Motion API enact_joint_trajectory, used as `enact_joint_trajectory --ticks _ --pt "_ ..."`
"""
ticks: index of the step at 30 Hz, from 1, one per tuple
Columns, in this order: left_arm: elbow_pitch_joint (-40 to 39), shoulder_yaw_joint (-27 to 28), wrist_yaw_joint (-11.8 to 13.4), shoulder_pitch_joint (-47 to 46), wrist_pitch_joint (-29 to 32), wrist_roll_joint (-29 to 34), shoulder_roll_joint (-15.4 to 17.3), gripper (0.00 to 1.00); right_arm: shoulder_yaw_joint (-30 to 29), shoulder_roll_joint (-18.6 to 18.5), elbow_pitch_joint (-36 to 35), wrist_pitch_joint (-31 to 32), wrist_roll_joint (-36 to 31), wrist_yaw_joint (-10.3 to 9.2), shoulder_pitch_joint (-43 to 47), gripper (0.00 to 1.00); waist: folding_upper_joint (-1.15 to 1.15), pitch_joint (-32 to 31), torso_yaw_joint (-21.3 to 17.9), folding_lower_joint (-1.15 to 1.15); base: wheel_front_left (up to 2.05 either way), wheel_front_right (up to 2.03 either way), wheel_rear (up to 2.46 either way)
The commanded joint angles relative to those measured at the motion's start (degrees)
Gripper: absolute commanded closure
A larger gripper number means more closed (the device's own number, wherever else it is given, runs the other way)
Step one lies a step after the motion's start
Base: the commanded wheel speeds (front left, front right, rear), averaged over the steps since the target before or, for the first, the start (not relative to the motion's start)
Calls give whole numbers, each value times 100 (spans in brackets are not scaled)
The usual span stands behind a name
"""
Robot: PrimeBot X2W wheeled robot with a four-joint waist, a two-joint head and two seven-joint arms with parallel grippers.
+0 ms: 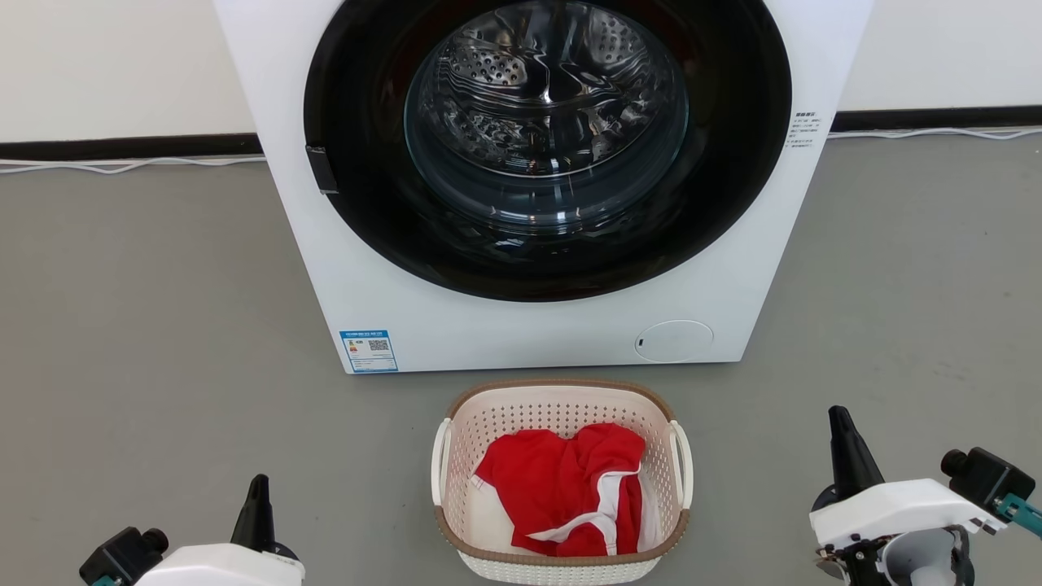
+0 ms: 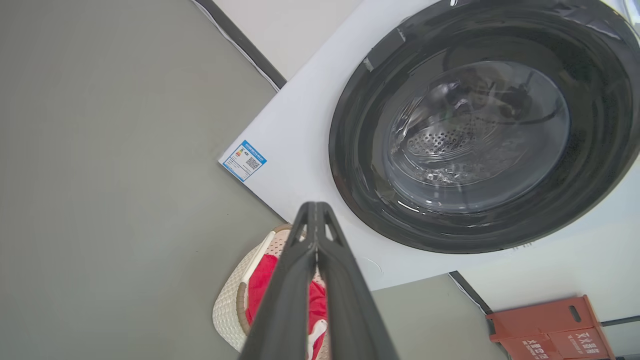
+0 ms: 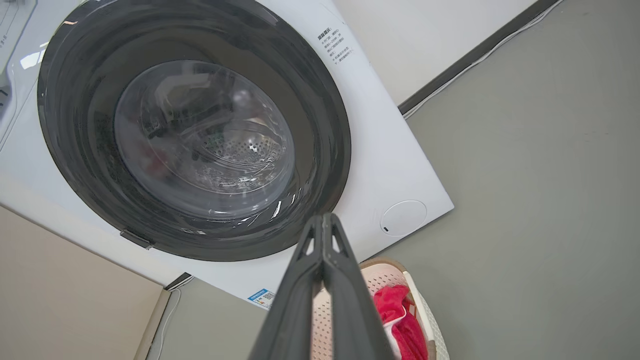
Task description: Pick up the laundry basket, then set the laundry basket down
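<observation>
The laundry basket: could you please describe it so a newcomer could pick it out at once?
Find the large white front-loading washing machine on the grey floor. Directly before it sits the small cream-white perforated plastic laundry basket. Its brown woven-look rim, white side loop handles and the red garment inside set it apart.

Cream perforated laundry basket (image 1: 562, 407) — brown rim, white side handles — sits upright on the floor, holding red cloth

Bright even light, faint shadows, glints on the door glass (image 1: 545, 122)
</observation>
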Motion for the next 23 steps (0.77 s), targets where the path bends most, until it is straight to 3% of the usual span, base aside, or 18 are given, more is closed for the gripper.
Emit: enact_joint_trajectory --ticks 1,23 --pt "-195 60 -71 -251 31 -179 70 100 23 -39 -216 62 190 19 -69 100 0 1 0 0 0 0 0" --pt "-429 65 -197 -291 402 -1509 77 100 -6 -43 -537 425 1845 26 15 100 0 22 3 0 0 0 0"
